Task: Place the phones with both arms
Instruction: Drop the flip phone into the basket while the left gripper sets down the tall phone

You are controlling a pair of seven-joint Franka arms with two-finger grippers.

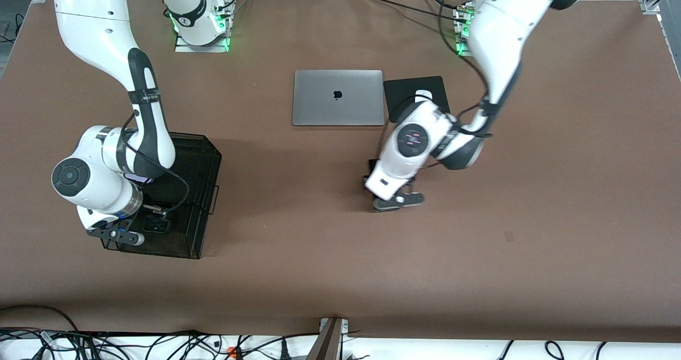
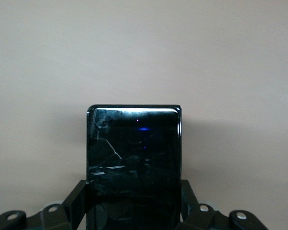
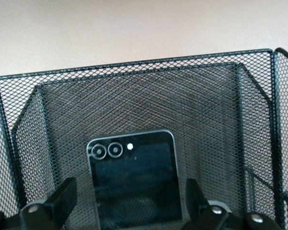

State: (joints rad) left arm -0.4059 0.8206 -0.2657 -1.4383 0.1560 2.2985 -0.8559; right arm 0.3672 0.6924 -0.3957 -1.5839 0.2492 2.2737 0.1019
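Note:
My left gripper [image 1: 399, 201] is low over the bare table, nearer the front camera than the laptop. In the left wrist view it [image 2: 133, 184] is shut on the longer black phone [image 2: 133, 148], a glossy cracked slab with a finger against each long edge. My right gripper [image 1: 125, 237] hangs over the black mesh basket [image 1: 205, 158] at the right arm's end. In the right wrist view it [image 3: 129, 184] is open, its fingers standing clear on both sides of the small black squarish phone [image 3: 134, 187], which lies in the basket [image 3: 134, 96]. That phone also shows in the front view [image 1: 157, 224]. A lilac edge [image 1: 139, 178] shows under the right forearm.
A closed silver laptop [image 1: 338, 97] lies mid-table toward the robots' bases. Beside it, toward the left arm's end, a black mouse pad [image 1: 404, 91] carries a white mouse [image 1: 423, 93], partly covered by the left arm. Cables run along the table's front edge.

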